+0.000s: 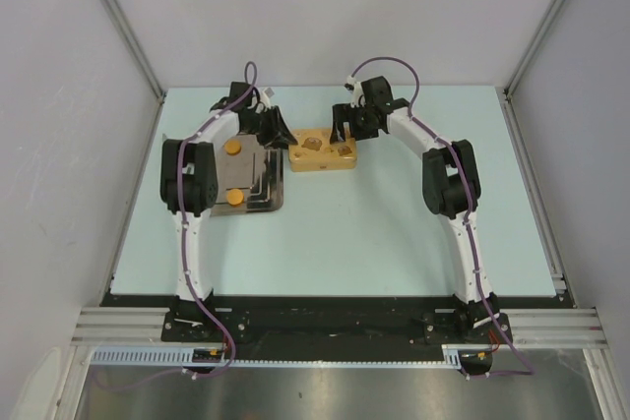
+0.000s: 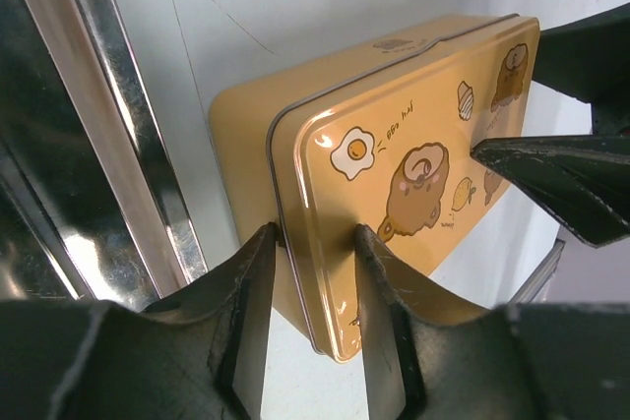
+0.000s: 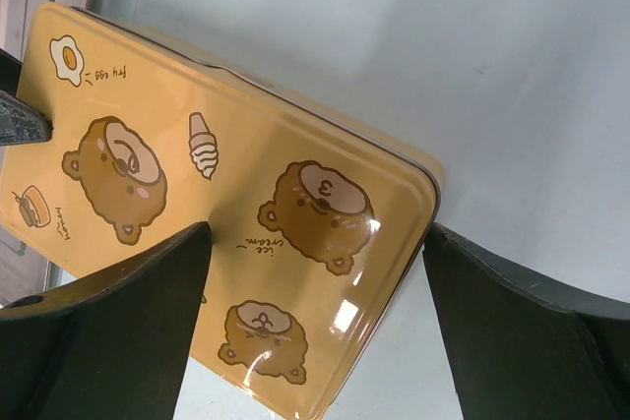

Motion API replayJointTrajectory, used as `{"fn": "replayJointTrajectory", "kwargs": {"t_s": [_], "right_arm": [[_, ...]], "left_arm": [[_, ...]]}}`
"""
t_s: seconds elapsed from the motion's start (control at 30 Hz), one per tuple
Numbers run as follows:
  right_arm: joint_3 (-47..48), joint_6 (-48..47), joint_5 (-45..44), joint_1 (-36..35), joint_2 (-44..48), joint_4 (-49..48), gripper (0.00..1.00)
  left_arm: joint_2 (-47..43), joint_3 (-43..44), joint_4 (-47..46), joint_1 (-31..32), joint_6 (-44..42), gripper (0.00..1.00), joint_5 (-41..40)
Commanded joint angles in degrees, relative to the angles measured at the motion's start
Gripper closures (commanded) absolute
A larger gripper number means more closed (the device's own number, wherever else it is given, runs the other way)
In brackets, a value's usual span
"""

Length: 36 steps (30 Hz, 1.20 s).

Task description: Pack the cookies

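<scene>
- Left gripper [image 2: 315,238]: narrowed astride tin [image 2: 413,145] lid rim; clamping unclear.
- Right gripper [image 3: 317,233]: wide, spanning tin's end.
- Cookies [image 1: 232,147]: on tray [image 1: 271,202], left of centre, top view; probably light, stiff, brittle; pinch gently across edges.

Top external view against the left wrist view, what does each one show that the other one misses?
Only the top view: two orange cookies on the metal tray, plus the left arm and right arm whole. Only the left wrist: the fried egg drawing on the lid, and the left gripper straddling the lid's rim. Both: the yellow tin, the tray and the right gripper.
</scene>
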<state>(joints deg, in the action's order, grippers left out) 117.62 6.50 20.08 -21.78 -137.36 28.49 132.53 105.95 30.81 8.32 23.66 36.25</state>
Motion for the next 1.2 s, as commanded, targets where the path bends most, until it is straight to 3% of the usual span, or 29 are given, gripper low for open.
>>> {"fn": "replayJointTrajectory", "kwargs": {"t_s": [0.0,0.13,0.27,0.47,0.63,0.97,1.17], "right_arm": [[-0.46,-1.14,-2.58,-0.37,-0.54,1.84,0.10],[-1.96,-1.23,-3.29,-0.46,0.95,1.13,0.10],[-2.66,-1.49,-4.08,-0.72,1.57,1.22,0.08],[-2.84,-1.58,-4.61,-0.81,1.57,1.22,0.07],[-2.84,-1.58,-4.61,-0.98,1.48,1.13,0.07],[-3.01,-1.84,-5.05,-1.16,1.48,1.22,0.07],[-3.63,-2.02,-5.13,-1.07,2.27,1.22,0.06]], "left_arm": [[0.81,-4.87,1.71,1.00,-2.65,0.70,-2.76],[-1.30,-7.77,0.31,1.09,-3.62,0.70,-2.41],[-3.85,-11.02,-0.57,1.09,-3.97,0.55,-0.66],[-7.98,-15.06,-1.80,1.00,-4.06,0.48,1.28],[-8.52,-17.44,-2.33,1.09,-4.15,0.50,1.28],[-7.63,-23.50,-6.19,1.35,-2.30,0.65,-0.12],[-8.43,-24.56,-7.34,1.44,-2.13,0.64,-0.22]]}}
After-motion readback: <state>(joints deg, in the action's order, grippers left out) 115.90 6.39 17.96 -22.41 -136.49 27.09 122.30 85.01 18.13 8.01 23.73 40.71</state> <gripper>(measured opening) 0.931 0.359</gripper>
